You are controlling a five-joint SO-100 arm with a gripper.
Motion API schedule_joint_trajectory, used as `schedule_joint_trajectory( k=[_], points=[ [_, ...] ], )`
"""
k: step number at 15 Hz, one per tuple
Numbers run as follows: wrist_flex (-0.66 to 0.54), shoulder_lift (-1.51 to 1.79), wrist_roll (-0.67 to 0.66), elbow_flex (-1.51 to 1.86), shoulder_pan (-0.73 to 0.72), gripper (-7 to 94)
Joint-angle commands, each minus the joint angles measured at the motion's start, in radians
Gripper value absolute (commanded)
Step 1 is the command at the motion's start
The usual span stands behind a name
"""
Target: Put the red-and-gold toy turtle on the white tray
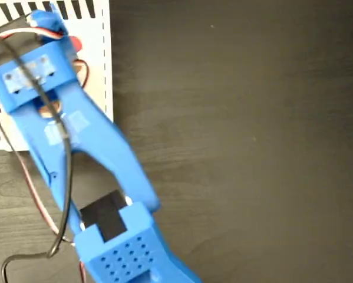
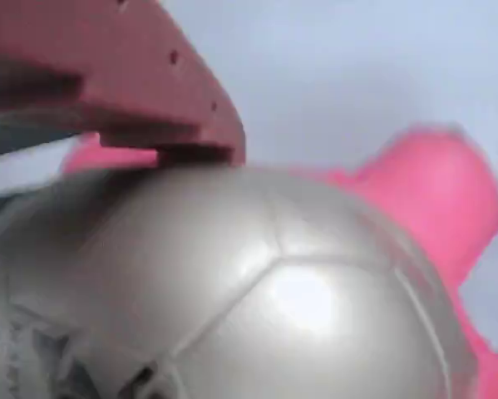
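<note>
Wrist view: gripper (image 2: 149,158) closed on turtle (image 2: 257,291), finger (image 2: 107,75) pressing shell, over tray (image 1: 96,53). Placing step; next, judged: open jaws and release.

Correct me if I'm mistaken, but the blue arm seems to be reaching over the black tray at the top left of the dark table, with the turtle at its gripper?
One detail is off: the tray is white, not black, as the fixed view shows. The rest stands: the blue arm reaches over it at the top left of the dark table, and the wrist view shows the turtle close against a finger.
</note>
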Motion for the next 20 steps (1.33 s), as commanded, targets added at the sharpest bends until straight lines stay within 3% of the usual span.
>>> schedule_joint_trajectory(
  k=[1, 4, 6, 7, 9, 10, 12, 18, 20],
  points=[
    [0.023, 0.044, 0.018, -0.060, -0.014, 70],
    [0.028, 0.054, 0.008, -0.060, -0.014, 70],
    [0.028, 0.101, -0.002, -0.060, -0.011, 63],
    [0.031, 0.137, -0.012, -0.060, -0.006, 52],
    [0.035, 0.229, -0.069, -0.021, -0.006, 13],
    [0.032, 0.282, -0.083, 0.021, -0.006, 2],
    [-0.029, 0.430, -0.084, 0.166, -0.002, 0],
    [-0.693, 1.215, -0.176, 1.042, 0.101, 0],
    [-0.742, 1.416, -0.173, 1.285, 0.126, 0]
  ],
)
